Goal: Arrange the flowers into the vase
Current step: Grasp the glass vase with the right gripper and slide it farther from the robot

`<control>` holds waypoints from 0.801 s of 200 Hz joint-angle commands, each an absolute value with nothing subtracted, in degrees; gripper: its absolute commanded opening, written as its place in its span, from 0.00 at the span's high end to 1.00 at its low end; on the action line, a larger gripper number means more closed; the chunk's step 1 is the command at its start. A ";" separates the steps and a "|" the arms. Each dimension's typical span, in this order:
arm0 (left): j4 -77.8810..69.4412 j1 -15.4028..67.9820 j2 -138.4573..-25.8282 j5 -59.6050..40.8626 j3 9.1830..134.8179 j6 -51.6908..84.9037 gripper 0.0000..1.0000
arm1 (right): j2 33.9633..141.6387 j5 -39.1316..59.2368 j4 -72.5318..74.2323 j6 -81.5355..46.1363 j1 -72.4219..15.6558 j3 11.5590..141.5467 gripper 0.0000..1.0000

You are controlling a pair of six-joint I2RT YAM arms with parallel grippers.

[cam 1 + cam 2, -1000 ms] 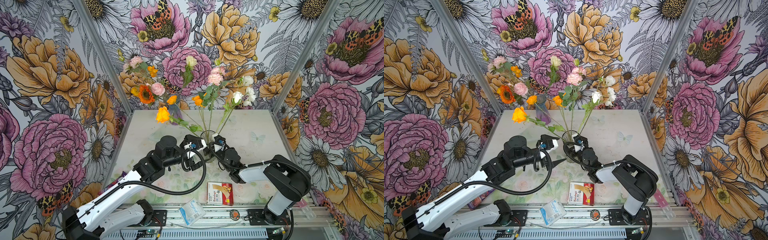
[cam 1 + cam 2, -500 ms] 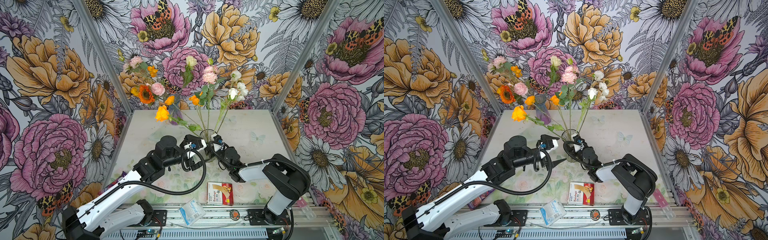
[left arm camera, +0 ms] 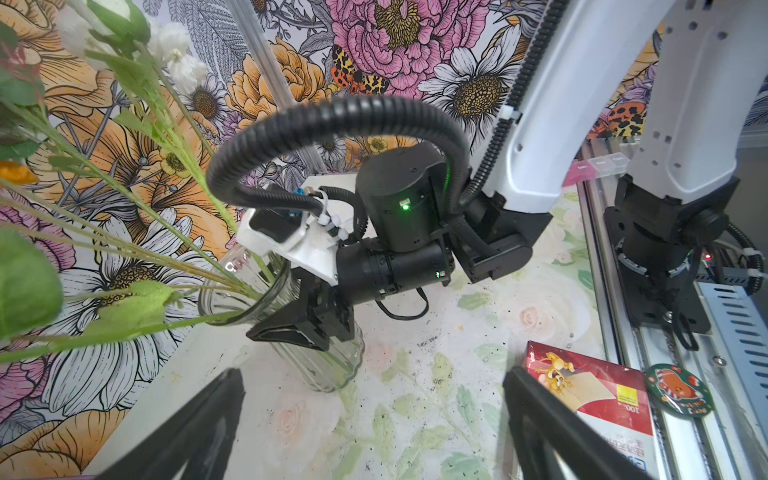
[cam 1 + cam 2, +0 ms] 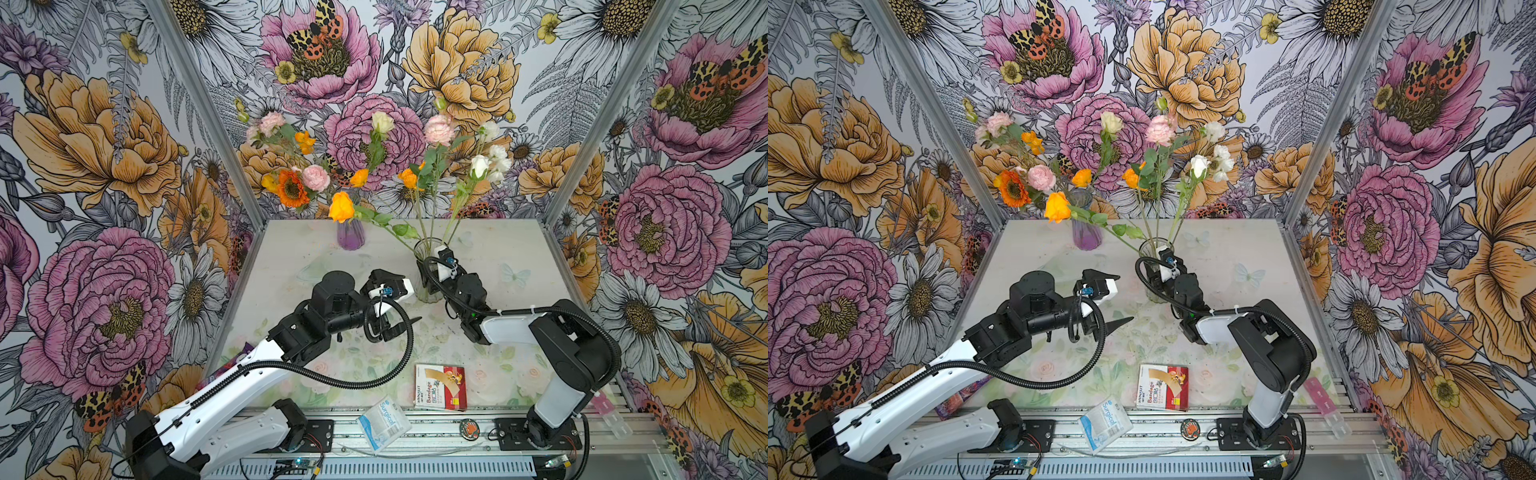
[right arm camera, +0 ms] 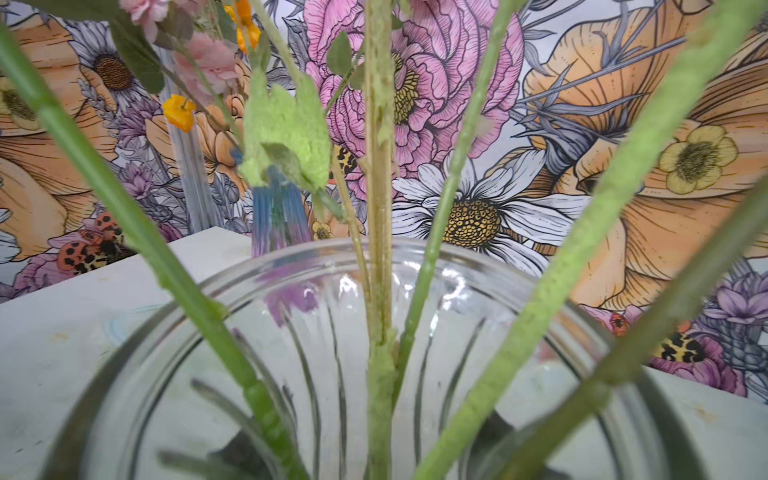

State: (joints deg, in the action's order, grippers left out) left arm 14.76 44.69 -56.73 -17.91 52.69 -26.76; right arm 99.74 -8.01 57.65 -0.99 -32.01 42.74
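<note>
Steadying: right gripper (image 3: 301, 328) clamps clear glass vase (image 3: 328, 374) mid-table, some flowers (image 4: 439, 129) inside; rest in purple vase (image 4: 351, 237) at its 10 o'clock. Empty left gripper (image 3: 372, 371) gapes wide at 8 o'clock. Hold it upright, grip high.

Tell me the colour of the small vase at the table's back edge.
The small vase is translucent purple; a top view shows it best.

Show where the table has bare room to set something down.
Free: back right, between clear vase and right wall; back left, beside the purple vase. Crowded: centre, left hand and right hand by the clear vase; front, bandage box.
</note>
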 commanded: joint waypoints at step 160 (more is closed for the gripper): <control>15.56 40.30 -63.41 -18.89 53.79 -25.82 0.01 | 131.34 -0.75 63.92 -1.65 -16.49 88.04 0.60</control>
